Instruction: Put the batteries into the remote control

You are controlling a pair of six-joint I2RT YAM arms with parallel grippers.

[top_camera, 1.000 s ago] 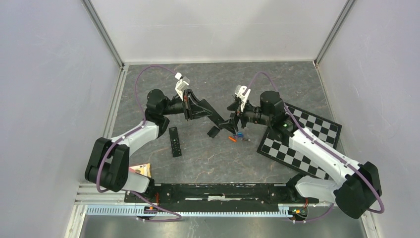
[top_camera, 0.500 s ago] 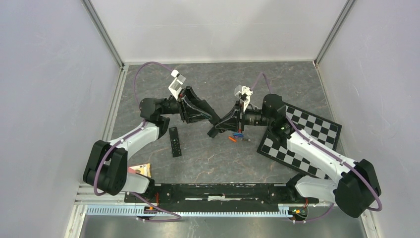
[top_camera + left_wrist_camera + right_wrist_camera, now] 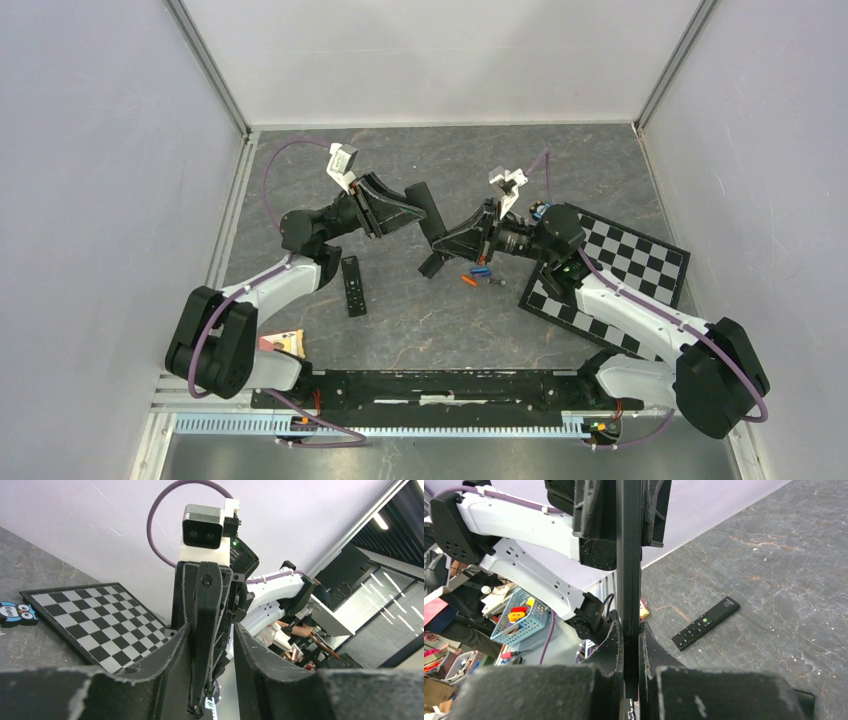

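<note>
Grey marbled table [image 3: 420, 330], walled in white, seen from overhead: two robot arms meet above its middle, and a black remote control [image 3: 425, 205] bridges them in the air. Just near-right of it on the table lie the batteries, an orange one [image 3: 468, 281], two blue ones [image 3: 482, 270] and a dark one [image 3: 497, 282], close together. A second remote [image 3: 352, 286] lies flat to the left and a checkerboard [image 3: 620, 260] to the right.

Only the wrist cameras reveal the grips. The right gripper [image 3: 630, 641] is clenched on the remote's thin edge. The left gripper [image 3: 210, 630] straddles the remote loosely, with a gap beside one finger [image 3: 252, 655], so it is not gripping. That view also shows a small blue owl tag [image 3: 15, 614] beside the checkerboard.
</note>
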